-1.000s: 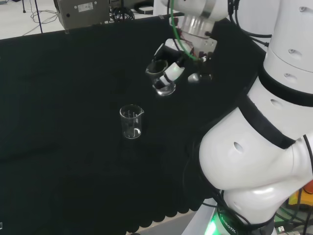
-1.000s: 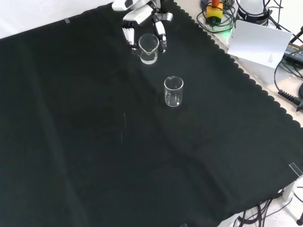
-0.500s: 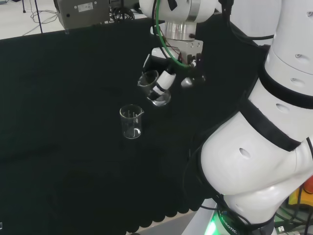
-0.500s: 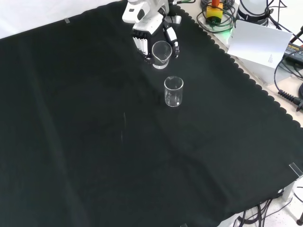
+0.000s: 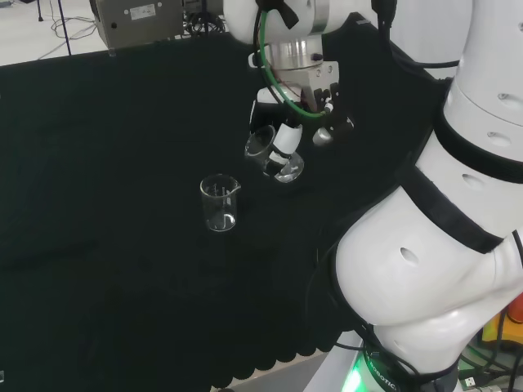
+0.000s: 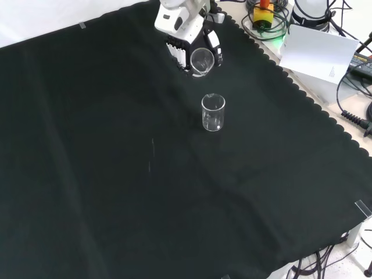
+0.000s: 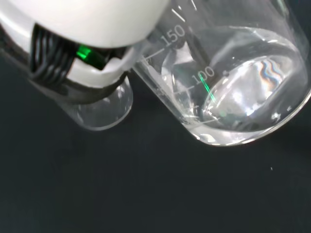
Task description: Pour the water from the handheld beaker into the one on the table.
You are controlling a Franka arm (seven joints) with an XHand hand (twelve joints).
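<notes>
The hand (image 5: 288, 135) is curled round a clear glass beaker (image 5: 274, 155) and holds it tilted above the cloth, mouth toward the left in the head view. In the front view the held beaker (image 6: 201, 61) sits in the hand (image 6: 181, 46), up and left of the table beaker. A little water lies in the tilted beaker (image 7: 228, 82) in the wrist view. A second clear beaker (image 5: 219, 203) stands upright on the black cloth, below and left of the held one in the head view; it also stands free in the front view (image 6: 213, 112).
The arm's white links (image 5: 441, 212) take up the right of the head view. Beyond the cloth's scalloped edge in the front view lie a white sheet (image 6: 317, 53), cables and an orange-topped device (image 6: 264, 11). A grey box (image 5: 135, 20) stands past the far edge.
The hand has carried the held beaker lower and closer to the standing beaker and tipped it further. The standing beaker has not moved.
</notes>
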